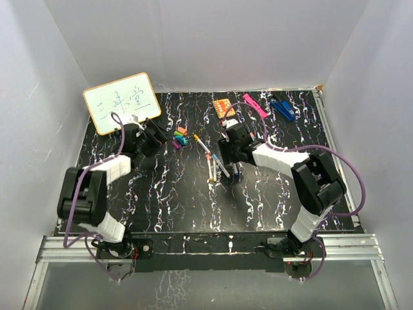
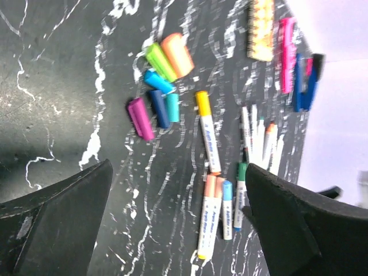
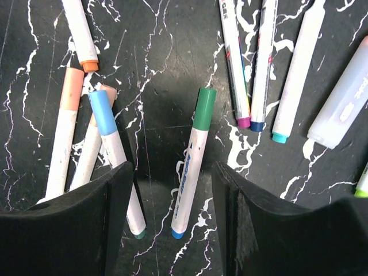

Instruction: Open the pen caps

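Pens (image 1: 216, 161) strewn across black marbled counter (image 1: 168, 200); roughly half done, at a guess. Left gripper (image 2: 178, 172), jaws wide and empty, over six shed caps (image 2: 158, 98). Right gripper (image 3: 171, 169), jaws parted, flanking without touching a green-capped pen (image 3: 192, 167); blue, peach and yellow caps likewise still on.

1. Links: the left arm (image 1: 98, 187) and right arm (image 1: 311, 182) carry white shells alternating with black joint housings.
2. End effectors: the left gripper (image 2: 178, 172) and right gripper (image 3: 171, 168) are black; their fingers (image 3: 66, 230) are thick, matte and wedge-shaped.
3. Wiring: a purple cable (image 1: 354, 177) loops behind each gripper, running back along the links.
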Robot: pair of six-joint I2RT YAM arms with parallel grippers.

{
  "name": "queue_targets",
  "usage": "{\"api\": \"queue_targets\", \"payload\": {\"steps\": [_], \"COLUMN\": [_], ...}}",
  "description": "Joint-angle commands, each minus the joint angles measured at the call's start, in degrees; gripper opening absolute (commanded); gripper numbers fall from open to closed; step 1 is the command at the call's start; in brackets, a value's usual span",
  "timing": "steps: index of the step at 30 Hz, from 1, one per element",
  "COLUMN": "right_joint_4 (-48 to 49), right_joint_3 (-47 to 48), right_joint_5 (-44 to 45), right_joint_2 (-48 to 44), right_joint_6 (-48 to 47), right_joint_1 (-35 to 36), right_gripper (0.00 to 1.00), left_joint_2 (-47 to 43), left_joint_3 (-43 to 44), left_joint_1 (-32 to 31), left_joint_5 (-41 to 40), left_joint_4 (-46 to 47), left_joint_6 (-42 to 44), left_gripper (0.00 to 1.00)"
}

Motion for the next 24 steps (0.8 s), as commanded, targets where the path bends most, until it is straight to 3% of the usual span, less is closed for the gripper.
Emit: {"api": "queue_targets", "payload": {"steps": [1, 13, 24], "right_joint_4": [0.92, 0.65, 1.27], "right_joint_3": [-0.59, -2.12, -2.74], "right_joint_5": [1.99, 4.43, 4.33], "right_joint_2": [-2.59, -0.57, 1.05], "right_joint_6": [2.37, 3.57, 3.67], "right_joint_1": [0.57, 0.75, 0.79], "right_gripper": [0.55, 0.53, 0.38], "left_joint_2": [-11.85, -22.01, -23.30], "left_joint_3": [-3.07, -4.96, -6.88], "left_joint_1": [0.51, 0.74, 0.81], "left_joint_5": [-3.62, -4.16, -3.88], "left_joint_4": [4.60, 1.77, 1.95], "left_joint_6": [1.33, 2.45, 1.84], "left_gripper": [0.99, 0.99, 0.99]}}
